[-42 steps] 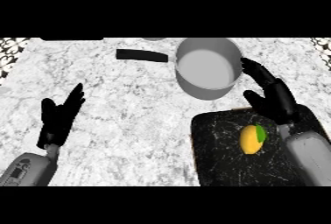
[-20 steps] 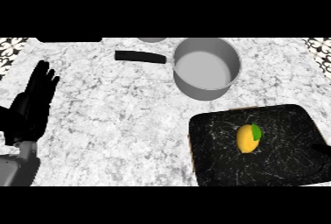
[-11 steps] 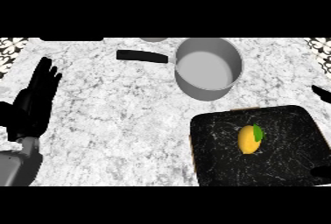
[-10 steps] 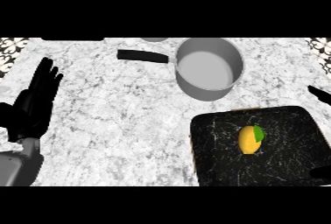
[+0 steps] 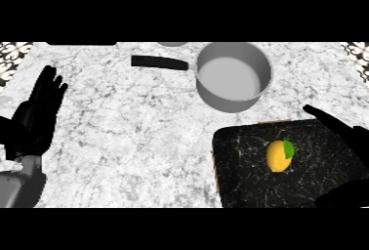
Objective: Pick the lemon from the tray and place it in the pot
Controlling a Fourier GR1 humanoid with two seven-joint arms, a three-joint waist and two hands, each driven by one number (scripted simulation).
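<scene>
The lemon [image 5: 279, 155] lies on the black tray [image 5: 241, 178], just below the grey pot [image 5: 234, 75]. The right hand [image 5: 346, 134] reaches over the tray's right edge, fingers apparently straight. The left hand [image 5: 34, 119] rests open at the left.

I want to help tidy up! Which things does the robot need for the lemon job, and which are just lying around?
Needed:
yellow lemon with a green leaf
black tray
grey metal pot with a black handle
right hand, over the tray's right edge

Just there:
white marble counter
left hand, open, resting at left
</scene>
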